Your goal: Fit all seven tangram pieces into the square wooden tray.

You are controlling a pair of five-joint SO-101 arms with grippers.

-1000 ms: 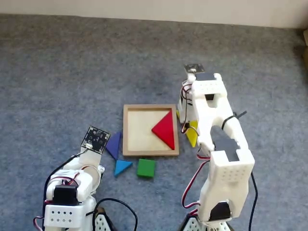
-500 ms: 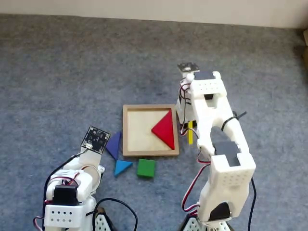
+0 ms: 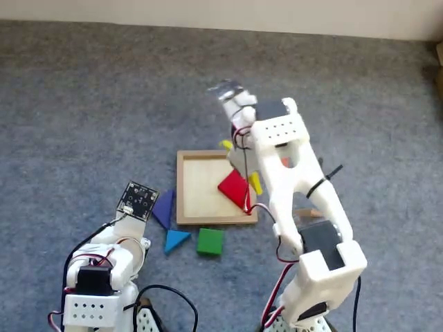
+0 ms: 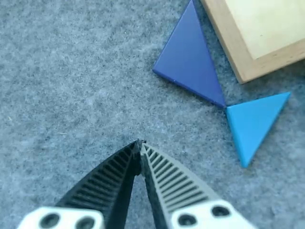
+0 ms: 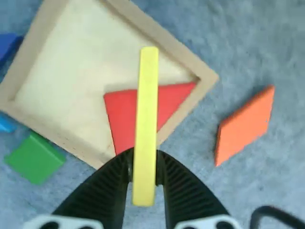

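While the right pincer [image 5: 144, 157] hangs over the square wooden tray [image 5: 162, 43], it pinches a yellow piece [image 5: 147, 109] held on edge above the red triangle [image 5: 123, 117] lying in the tray. Orange parallelogram [image 5: 245, 124] on the grey counter [image 5: 267, 38] just outside the tray; green square [image 5: 33, 157] beside another side. Left pincer [image 4: 139, 145] pressed together, low over the counter, near the dark blue triangle [image 4: 190, 67] and light blue triangle [image 4: 252, 124], touching neither.

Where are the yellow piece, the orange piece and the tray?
yellow piece [image 5: 147, 109], right wrist view, middle of its narrow edge facing the camera.
orange piece [image 5: 244, 125], right wrist view, centre of its top face.
tray [image 3: 180, 187], high view, middle of one rim wall.
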